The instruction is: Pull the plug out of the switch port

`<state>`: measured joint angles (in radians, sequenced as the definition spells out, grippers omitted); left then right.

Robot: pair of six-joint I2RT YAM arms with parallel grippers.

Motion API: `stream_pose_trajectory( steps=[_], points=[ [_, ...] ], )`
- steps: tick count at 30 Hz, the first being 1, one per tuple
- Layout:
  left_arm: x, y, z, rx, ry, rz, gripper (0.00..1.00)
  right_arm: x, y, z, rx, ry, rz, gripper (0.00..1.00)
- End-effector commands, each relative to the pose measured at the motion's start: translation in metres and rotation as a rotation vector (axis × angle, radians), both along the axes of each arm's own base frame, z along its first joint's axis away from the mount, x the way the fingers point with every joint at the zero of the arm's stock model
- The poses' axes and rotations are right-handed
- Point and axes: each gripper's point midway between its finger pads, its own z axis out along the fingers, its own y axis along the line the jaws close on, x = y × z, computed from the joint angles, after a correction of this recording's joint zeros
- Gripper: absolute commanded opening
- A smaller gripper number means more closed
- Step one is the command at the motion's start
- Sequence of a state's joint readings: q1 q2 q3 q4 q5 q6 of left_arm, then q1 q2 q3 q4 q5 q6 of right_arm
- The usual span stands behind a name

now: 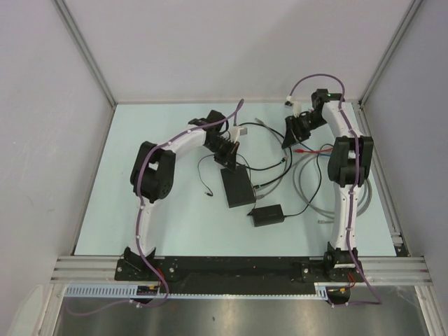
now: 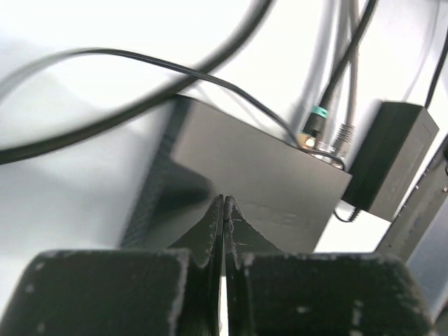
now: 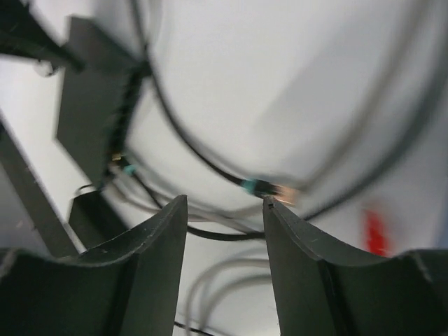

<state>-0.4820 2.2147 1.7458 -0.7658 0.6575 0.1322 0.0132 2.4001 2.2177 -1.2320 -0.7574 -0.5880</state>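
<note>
The flat black switch box (image 1: 238, 187) lies mid-table. In the left wrist view (image 2: 259, 175) a teal-banded plug (image 2: 318, 120) and a metal-ended plug (image 2: 342, 133) sit in the ports on its far edge. My left gripper (image 2: 224, 201) is shut with nothing between its fingers, and its tips are at the box's top face (image 1: 226, 159). My right gripper (image 3: 225, 199) is open and empty, above the table to the box's right (image 1: 292, 136). A loose teal-banded plug (image 3: 269, 187) lies on the table just beyond its right fingertip. The switch (image 3: 91, 115) shows far left there.
A thicker black power-adapter brick (image 1: 267, 214) lies beside the switch, also in the left wrist view (image 2: 392, 164). Black cables and a grey cable loop (image 1: 308, 189) cross the table between the arms. A small red item (image 1: 313, 149) lies near the right gripper.
</note>
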Motion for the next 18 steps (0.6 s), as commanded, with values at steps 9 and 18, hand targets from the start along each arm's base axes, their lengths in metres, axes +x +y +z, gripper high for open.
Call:
stream_pose_trajectory(
  steps=[9, 18],
  points=[
    [0.013, 0.046, 0.025, 0.001, -0.078, 0.061, 0.01, -0.117, 0.107, -0.017, 0.164, 0.176, 0.393, 0.37],
    [-0.024, 0.068, -0.008, 0.066, 0.036, 0.107, 0.00, -0.146, 0.112, -0.044, 0.134, 0.249, 0.516, 0.46]
  ],
)
